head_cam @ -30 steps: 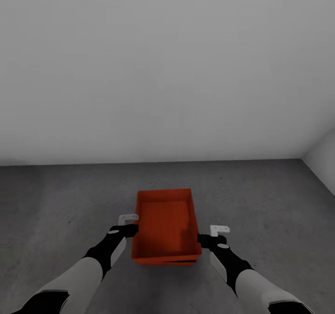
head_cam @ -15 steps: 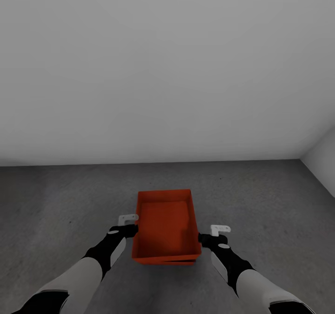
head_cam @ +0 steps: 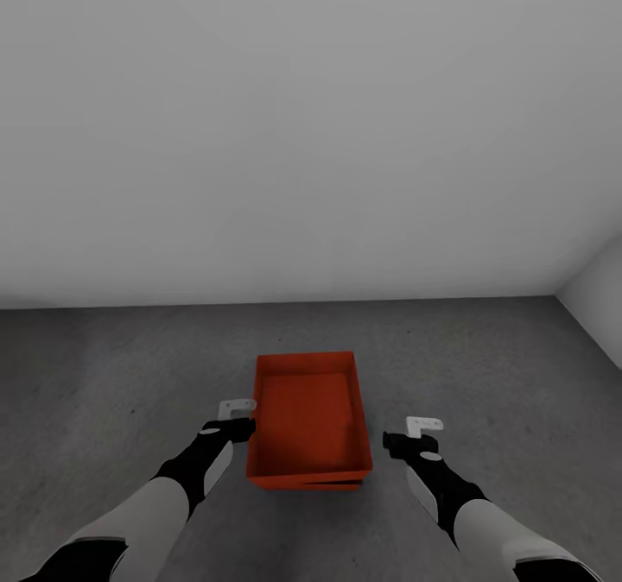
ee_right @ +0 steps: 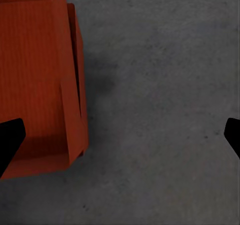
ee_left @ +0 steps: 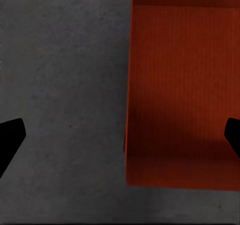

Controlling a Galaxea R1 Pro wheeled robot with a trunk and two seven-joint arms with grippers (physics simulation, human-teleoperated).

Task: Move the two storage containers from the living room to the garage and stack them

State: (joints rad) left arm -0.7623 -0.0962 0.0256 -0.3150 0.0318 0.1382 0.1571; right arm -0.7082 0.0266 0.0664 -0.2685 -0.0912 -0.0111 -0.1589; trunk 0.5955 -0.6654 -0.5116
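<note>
Two red-orange storage containers sit stacked on the dark grey concrete floor (head_cam: 484,357) of the garage. The upper container (head_cam: 307,414) rests in the lower one, whose edge (head_cam: 311,482) peeks out at the near side. My left gripper (head_cam: 245,427) is open and straddles the upper container's left wall (ee_left: 131,85), one finger over the floor, the other over the inside. My right gripper (head_cam: 394,440) is open, a short gap to the right of the stack. In the right wrist view the stacked walls (ee_right: 70,85) show beside bare floor.
A plain grey-white wall (head_cam: 311,133) stands a little beyond the stack. A second wall (head_cam: 600,306) meets it at the far right corner. Concrete floor stretches on both sides of the containers.
My right gripper has drawn away to the right from the container's right wall. The left gripper and the stack have not moved.
</note>
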